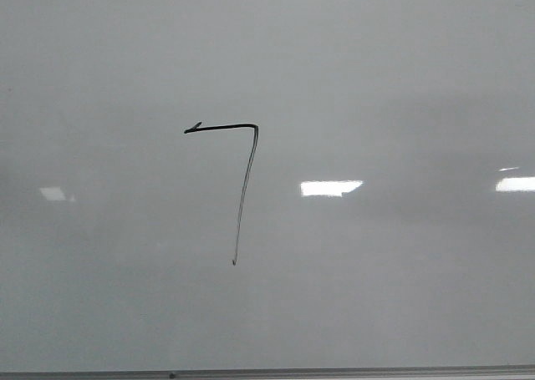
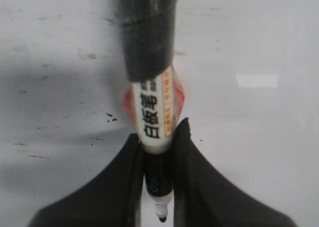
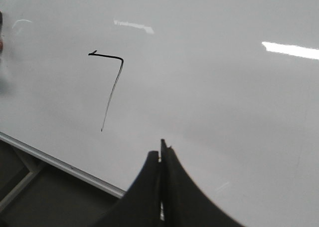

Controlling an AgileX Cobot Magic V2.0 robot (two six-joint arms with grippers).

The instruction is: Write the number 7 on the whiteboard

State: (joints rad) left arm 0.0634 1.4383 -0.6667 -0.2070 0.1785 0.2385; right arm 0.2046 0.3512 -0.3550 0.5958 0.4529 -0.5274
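The whiteboard (image 1: 401,79) fills the front view, glossy and pale grey, with a thin metal strip along its bottom edge and bright patches of reflected light to the right and left. The number 7 (image 1: 245,179) is drawn in thin black line a little left of the board's middle: a short horizontal top stroke with a small tick at its left end, then a long, slightly slanted stroke running down and fading toward its lower tip.

In the left wrist view, the left gripper (image 2: 158,152) pinches a marker (image 2: 154,112) between its two black fingers. The marker has a white barrel with black characters and an orange band, a dark section at the far end, and its black tip pokes out past the fingers. The board surface behind it carries small dark specks.

In the right wrist view, the right gripper (image 3: 162,159) has its fingers pressed together with nothing between them. It sits over the board near the bottom edge, well apart from the 7, which lies to its left.
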